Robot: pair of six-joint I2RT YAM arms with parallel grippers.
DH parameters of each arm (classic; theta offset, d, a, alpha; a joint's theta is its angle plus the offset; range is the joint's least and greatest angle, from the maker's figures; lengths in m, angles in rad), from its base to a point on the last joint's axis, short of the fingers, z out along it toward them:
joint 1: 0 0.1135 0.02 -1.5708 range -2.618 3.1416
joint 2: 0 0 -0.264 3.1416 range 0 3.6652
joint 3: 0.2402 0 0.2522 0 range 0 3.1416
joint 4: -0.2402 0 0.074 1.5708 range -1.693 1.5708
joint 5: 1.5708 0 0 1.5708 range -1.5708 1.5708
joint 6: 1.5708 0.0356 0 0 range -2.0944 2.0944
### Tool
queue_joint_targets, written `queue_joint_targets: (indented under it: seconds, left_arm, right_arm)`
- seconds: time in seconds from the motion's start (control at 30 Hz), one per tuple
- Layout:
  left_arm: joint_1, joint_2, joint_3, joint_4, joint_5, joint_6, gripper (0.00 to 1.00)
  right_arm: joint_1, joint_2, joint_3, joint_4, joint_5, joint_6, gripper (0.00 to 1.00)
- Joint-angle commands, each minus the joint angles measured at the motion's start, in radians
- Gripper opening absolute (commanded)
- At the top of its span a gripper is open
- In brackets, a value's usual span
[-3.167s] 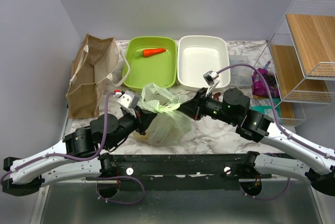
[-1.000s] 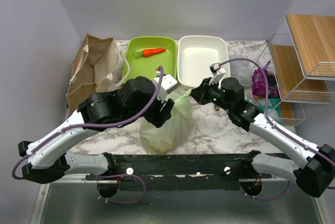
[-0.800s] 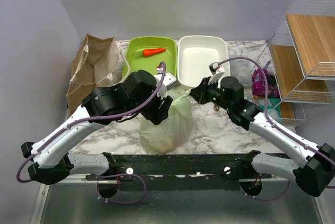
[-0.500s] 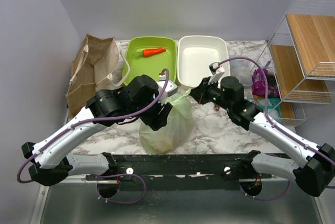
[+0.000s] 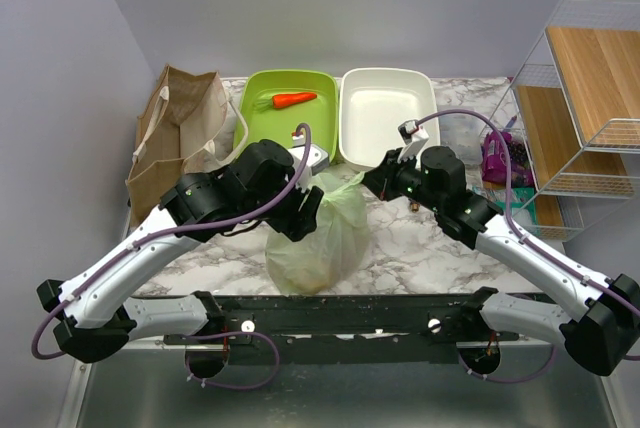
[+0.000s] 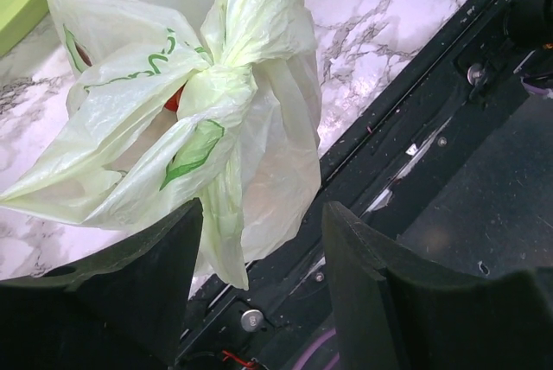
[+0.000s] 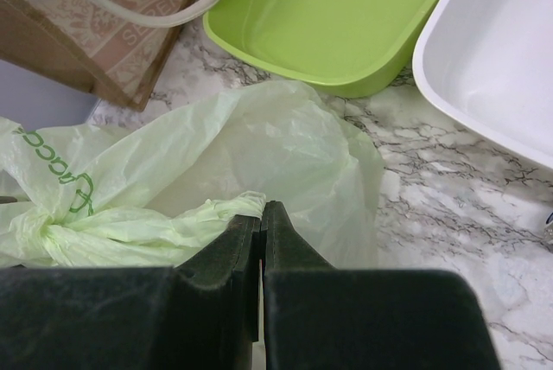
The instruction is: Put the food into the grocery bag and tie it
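SITE: robot test bench staged as a kitchen counter | EVIDENCE: plain lilac walls boxing in marble-print tabletop | black mounting rail running along 6 o'clock, carrying left arm and right arm | wire shelf standing at 3 o'clock | green tub and white tub sitting at 12 o'clock | brown cloth bag leaning at 10 o'clock

Plain pale lilac-grey walls enclose a white marble-patterned surface; the light is even. A white wire rack with wooden shelves stands at its right.
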Motion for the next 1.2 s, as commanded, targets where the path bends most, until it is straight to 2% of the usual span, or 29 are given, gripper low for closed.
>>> queue_joint_targets:
  seconds: [0.0,0.3,0.73,0.83,1.07,1.17]
  left_arm:
    - [0.008,-0.013,0.000,0.037,-0.036,0.014,0.59]
    - [0.028,-0.010,-0.049,0.081,-0.037,0.009,0.48]
    - [0.056,-0.020,-0.096,0.114,-0.081,0.024,0.46]
    - [0.059,-0.020,-0.107,0.123,-0.077,0.019,0.37]
    - [0.070,-0.029,-0.123,0.148,-0.067,0.003,0.00]
    - [0.070,-0.041,-0.105,0.143,-0.063,-0.006,0.00]
  right_arm:
    - [0.000,-0.016,0.027,-0.023,-0.027,0.006,0.01]
    - [0.000,-0.012,0.029,-0.028,-0.034,-0.001,0.01]
    - [0.001,0.005,0.040,-0.020,-0.046,-0.005,0.01]
    - [0.001,0.007,0.039,-0.018,-0.047,-0.006,0.01]
    - [0.001,0.011,0.040,-0.019,-0.047,-0.002,0.01]
    - [0.000,0.011,0.043,-0.021,-0.044,0.000,0.01]
